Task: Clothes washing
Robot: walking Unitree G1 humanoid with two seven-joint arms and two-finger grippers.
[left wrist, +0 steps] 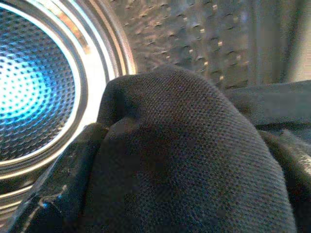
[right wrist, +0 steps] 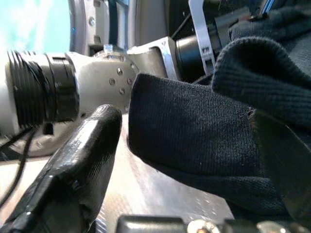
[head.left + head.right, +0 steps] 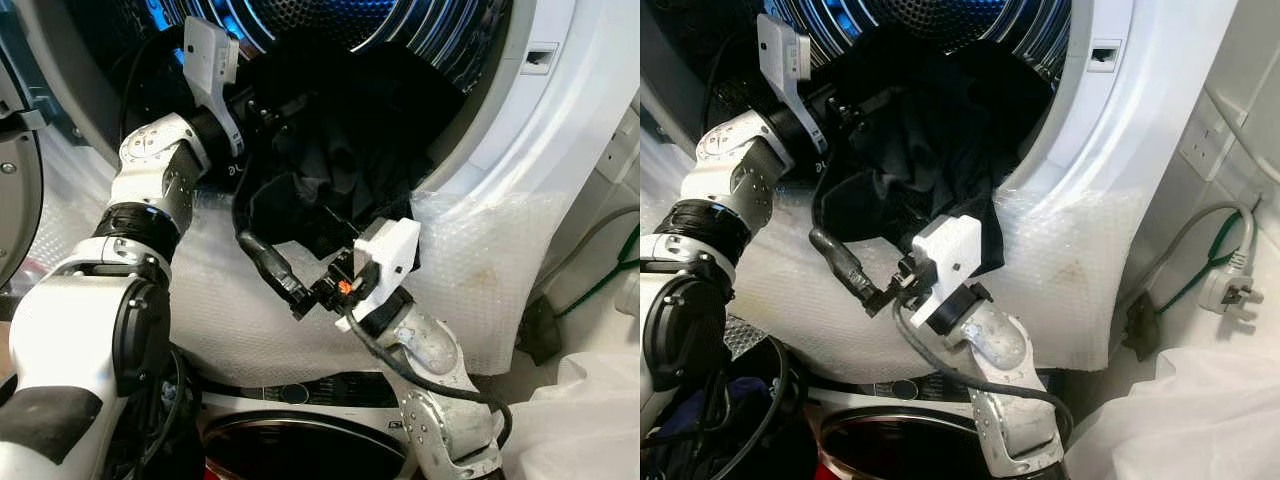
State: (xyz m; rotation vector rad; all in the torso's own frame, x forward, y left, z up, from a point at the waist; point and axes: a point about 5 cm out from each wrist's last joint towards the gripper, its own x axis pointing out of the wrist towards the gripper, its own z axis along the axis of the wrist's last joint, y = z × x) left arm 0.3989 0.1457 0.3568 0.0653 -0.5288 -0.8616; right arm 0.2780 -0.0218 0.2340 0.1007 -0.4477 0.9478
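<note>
Nearest the camera, the right gripper (image 3: 290, 262) reaches up toward the mouth of the washing machine (image 3: 560, 120), its two black fingers (image 2: 73, 165) apart, one to each side of the lower hem of the dark garment (image 3: 340, 150); the cloth hangs between the jaws, and in the right wrist view one finger stands just beside the fabric's edge with a sliver of gap showing. Beneath these jaws a sheet of bubble wrap (image 3: 470, 290) drapes over the machine's front below the door opening. Past the right gripper, the dark garment spills out of the opening, its bulk bunched at the rim and its upper part lying inside the drum (image 1: 39, 87). Farther in, the left gripper (image 3: 262, 112) is pushed into the garment at the drum's mouth; the cloth lies draped over its fingers (image 1: 58, 194), so whether they are spread or closed I cannot tell. Beyond those jaws the perforated drum wall glows blue.
</note>
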